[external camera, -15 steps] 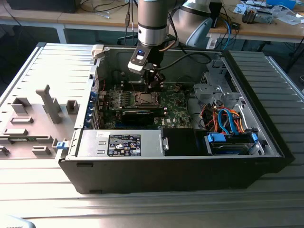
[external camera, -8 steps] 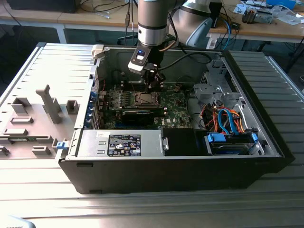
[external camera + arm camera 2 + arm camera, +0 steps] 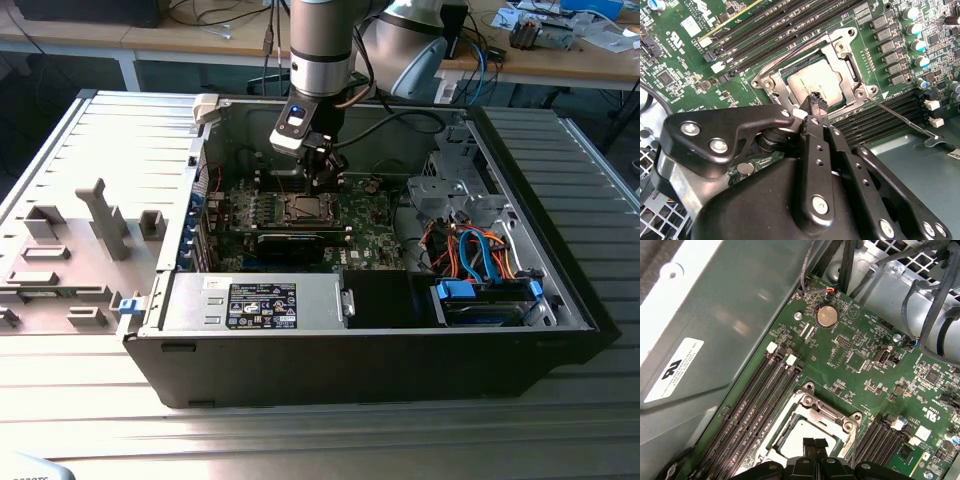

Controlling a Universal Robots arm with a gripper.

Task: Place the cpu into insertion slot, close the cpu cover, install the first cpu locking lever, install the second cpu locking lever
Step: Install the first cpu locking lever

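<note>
Cover (image 3: 771,82) is lying down over the cpu (image 3: 812,81) that's sitting in the slot (image 3: 785,74), my gripper (image 3: 816,98) is hanging right there, jaws pinched together on nothing, and one lever (image 3: 900,116) is sticking out, looking unlatched.

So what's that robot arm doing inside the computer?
The robot arm's gripper hovers right above the cpu, fingers shut and holding nothing. The cpu already sits in the insertion slot on the green board, and the cpu cover lies flat around it. One thin locking lever juts out from the socket's corner, so it doesn't look latched yet.
</note>
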